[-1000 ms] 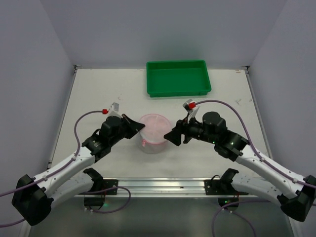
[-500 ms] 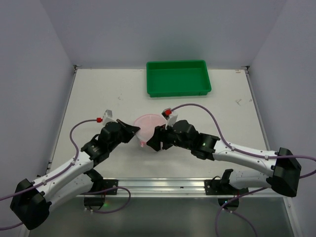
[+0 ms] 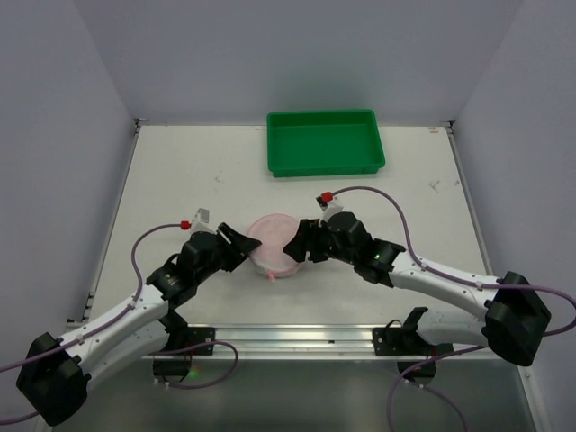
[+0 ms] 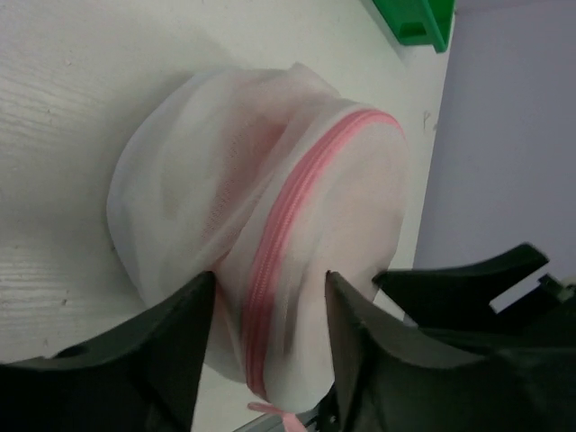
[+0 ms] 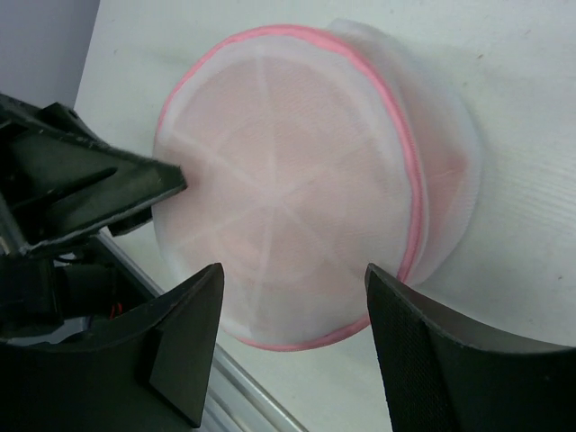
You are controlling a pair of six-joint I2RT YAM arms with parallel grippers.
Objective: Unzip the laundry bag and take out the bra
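With the left gripper [image 3: 245,247] and right gripper [image 3: 293,249] both spread wide around the small round white mesh laundry bag with pink zipper trim [image 3: 274,239] on the white table [image 3: 180,180], one should pinch its rim while the other takes the pink zipper pull [image 4: 273,417].

bra [image 4: 256,153] = just pinkish smudge through laundry bag [image 3: 274,241] mesh, shape unreadable. zipper pull [image 3: 269,274] on bag's side facing desk's near edge: too tiny in top view, blurry and half cut off in left wrist view. can't tell if left tool [image 4: 268,292] actually touches mesh.
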